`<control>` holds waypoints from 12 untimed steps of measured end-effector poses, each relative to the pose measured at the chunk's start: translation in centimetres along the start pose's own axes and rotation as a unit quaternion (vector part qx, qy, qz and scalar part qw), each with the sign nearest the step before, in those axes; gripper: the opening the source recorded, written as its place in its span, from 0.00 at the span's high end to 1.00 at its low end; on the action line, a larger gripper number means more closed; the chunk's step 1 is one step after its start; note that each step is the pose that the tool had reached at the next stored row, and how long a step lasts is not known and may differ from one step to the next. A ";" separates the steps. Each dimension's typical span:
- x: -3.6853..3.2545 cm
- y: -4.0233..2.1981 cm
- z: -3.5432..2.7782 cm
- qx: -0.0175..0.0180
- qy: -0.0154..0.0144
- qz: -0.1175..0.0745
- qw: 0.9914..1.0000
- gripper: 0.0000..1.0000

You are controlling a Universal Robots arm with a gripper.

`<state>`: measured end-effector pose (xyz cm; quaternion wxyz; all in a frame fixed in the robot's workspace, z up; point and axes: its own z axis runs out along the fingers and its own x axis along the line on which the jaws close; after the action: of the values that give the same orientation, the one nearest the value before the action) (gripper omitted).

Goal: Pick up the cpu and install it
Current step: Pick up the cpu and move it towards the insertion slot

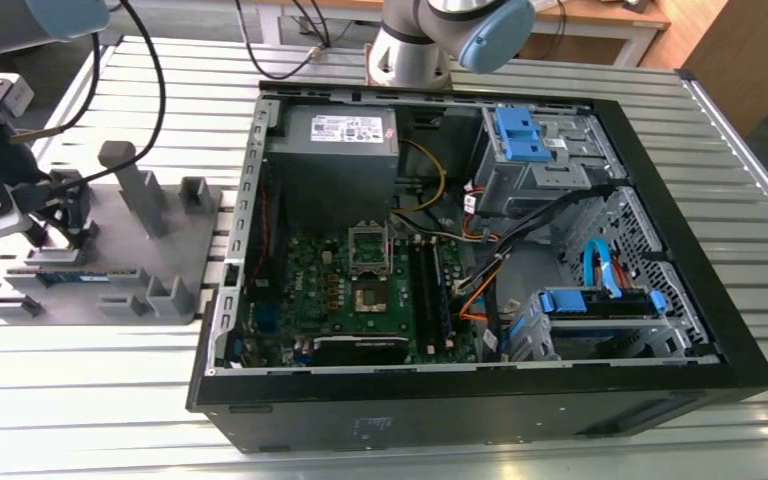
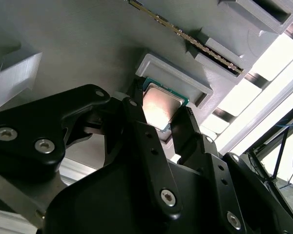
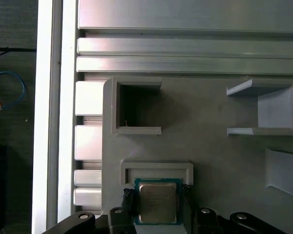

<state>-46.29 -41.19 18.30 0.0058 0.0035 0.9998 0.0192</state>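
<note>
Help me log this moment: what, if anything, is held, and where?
The small flat square silver-topped cpu, pinched by the gripper at two opposite edges.

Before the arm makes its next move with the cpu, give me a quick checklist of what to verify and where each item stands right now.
1. Claw lined up astride the cpu: ok, seen in both wrist views.
2. Cpu sitting in its holder on the grey fixture: ok.
3. Grip closed on the cpu: cannot tell.
4. Memory stick apart from the claw: ok, it lies beyond the holder's raised frame.
5. Computer case open with the motherboard exposed: ok in the exterior view.
</note>
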 end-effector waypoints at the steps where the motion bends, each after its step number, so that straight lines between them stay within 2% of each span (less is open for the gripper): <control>1: 0.00 0.00 0.00 0.000 0.000 0.000 1.000 0.53; 10: 0.00 0.00 0.01 0.000 0.000 0.000 1.000 0.53; 12: -0.01 0.01 -0.18 0.000 0.000 0.000 1.000 0.53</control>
<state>-46.28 -41.18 18.48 0.0060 0.0035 0.9998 0.0193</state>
